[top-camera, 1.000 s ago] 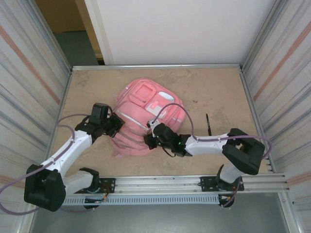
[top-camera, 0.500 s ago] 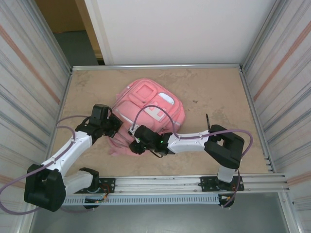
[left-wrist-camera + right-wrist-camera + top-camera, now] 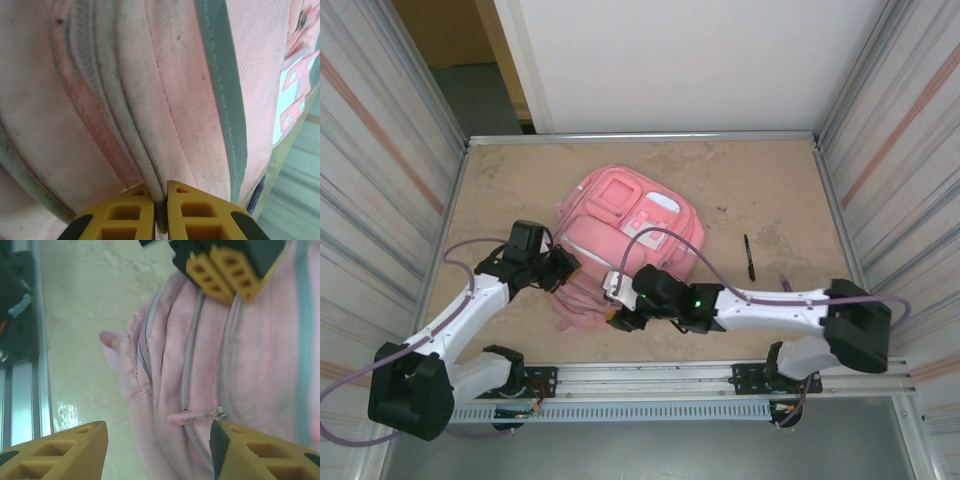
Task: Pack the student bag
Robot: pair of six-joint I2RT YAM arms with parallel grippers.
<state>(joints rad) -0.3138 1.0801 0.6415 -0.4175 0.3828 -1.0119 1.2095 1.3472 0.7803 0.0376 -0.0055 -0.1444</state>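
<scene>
**A:** Start at the near edge. What's there?

**B:** A metal rail (image 3: 720, 372) at 6 o'clock, with both arm bases on it. Just past it, the right gripper (image 3: 617, 303) sits at the 6 o'clock edge of the student bag (image 3: 640, 225).

**A:** Are its jaws holding anything?

**B:** No, they're released. In the wrist view the right gripper (image 3: 157, 442) has its yellow fingers (image 3: 60, 452) spread wide. Nothing is between them, and a pink zipper pull (image 3: 192, 417) lies on the bag (image 3: 260, 365) just ahead.

**A:** And the left?

**B:** The left gripper (image 3: 567, 268) is at the bag's 8 o'clock side. Its jaws are clenched, grasping a fold of the pink fabric. Its own camera shows the left gripper (image 3: 160, 192) with both tips pressed together on a seam ridge of the bag (image 3: 170, 100). The right wrist view also shows it (image 3: 225, 270), pinching the cloth.

**A:** Where does the bag lie?

**B:** It lies flat on the sandy surface (image 3: 790, 190), around the middle, with its front pockets facing up and its top toward the arms.

**A:** Anything else?

**B:** A thin black pen (image 3: 749, 257) lies at the bag's 3 o'clock, well apart from it.
</scene>
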